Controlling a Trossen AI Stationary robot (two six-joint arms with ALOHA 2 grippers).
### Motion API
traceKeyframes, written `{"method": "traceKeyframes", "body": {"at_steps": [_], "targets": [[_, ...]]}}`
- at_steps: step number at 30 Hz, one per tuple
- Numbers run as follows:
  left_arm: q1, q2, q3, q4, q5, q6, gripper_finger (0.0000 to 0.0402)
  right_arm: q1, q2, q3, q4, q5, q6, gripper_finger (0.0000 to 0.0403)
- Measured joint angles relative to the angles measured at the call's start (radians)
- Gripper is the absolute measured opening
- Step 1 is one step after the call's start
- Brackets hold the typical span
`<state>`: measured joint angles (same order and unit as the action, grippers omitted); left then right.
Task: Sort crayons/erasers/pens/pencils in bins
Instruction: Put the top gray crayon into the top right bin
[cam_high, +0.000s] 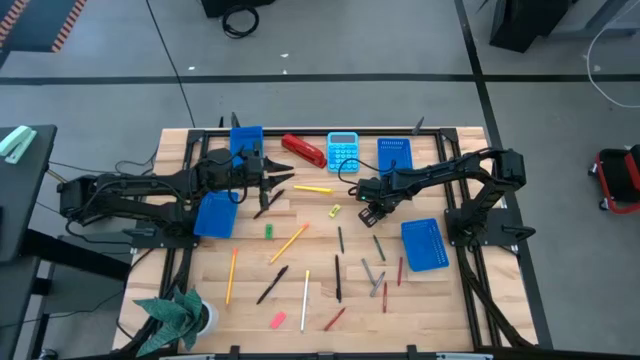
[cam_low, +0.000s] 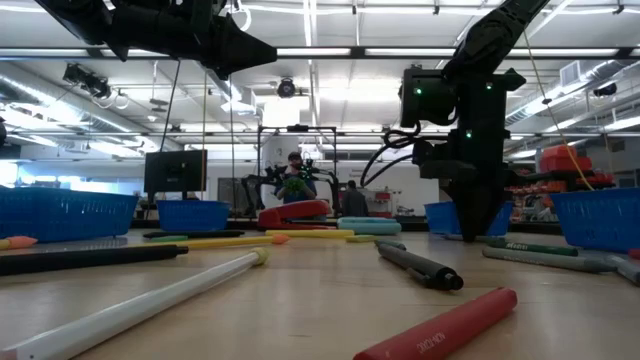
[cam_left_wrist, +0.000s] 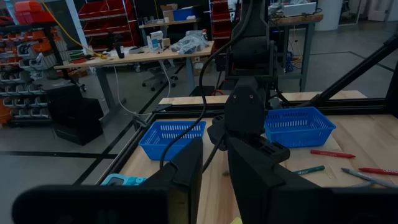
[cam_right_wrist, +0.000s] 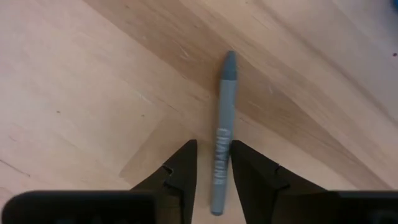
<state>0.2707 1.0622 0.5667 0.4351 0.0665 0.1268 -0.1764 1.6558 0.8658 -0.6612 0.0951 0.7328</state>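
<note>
My right gripper (cam_high: 372, 213) points straight down at the table's middle right, its tips almost on the wood (cam_low: 475, 232). In the right wrist view it is open (cam_right_wrist: 214, 144), one finger on either side of a grey crayon (cam_right_wrist: 225, 112) that lies flat on the table. My left gripper (cam_high: 283, 179) hovers high above the table's far left (cam_low: 240, 45), open by a narrow gap and empty (cam_left_wrist: 214, 155). Four blue bins stand at the far left (cam_high: 246, 138), left (cam_high: 216, 214), far right (cam_high: 395, 152) and right (cam_high: 424, 244).
Pencils (cam_high: 288, 243), dark pens (cam_high: 338, 278), red crayons (cam_high: 334, 318), two grey crayons (cam_high: 372, 272) and yellow (cam_high: 336, 210), green (cam_high: 268, 231) and pink (cam_high: 278, 320) erasers lie scattered. A calculator (cam_high: 343, 150) and red stapler (cam_high: 303, 150) sit at the far edge, a plant (cam_high: 180, 315) near left.
</note>
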Motion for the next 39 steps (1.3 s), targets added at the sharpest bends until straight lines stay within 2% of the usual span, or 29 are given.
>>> {"method": "traceKeyframes", "body": {"at_steps": [13, 22, 35, 39], "targets": [[0.0, 0.0, 0.0, -0.002, 0.0, -0.002, 0.0083, -0.004, 0.0, 0.0, 0.002, -0.005, -0.074, 0.0043], [0.0, 0.0, 0.001, -0.003, 0.0, -0.004, 0.0081, -0.007, -0.012, -0.004, -0.005, -0.007, -0.138, 0.0039], [0.0, 0.0, 0.001, -0.002, 0.0, -0.005, 0.0074, -0.007, -0.171, -0.006, -0.071, -0.011, -0.145, 0.0038], [0.0, 0.0, 0.001, -0.001, 0.0, -0.005, 0.0079, -0.026, -0.242, -0.005, -0.081, 0.022, -0.173, 0.0038]]}}
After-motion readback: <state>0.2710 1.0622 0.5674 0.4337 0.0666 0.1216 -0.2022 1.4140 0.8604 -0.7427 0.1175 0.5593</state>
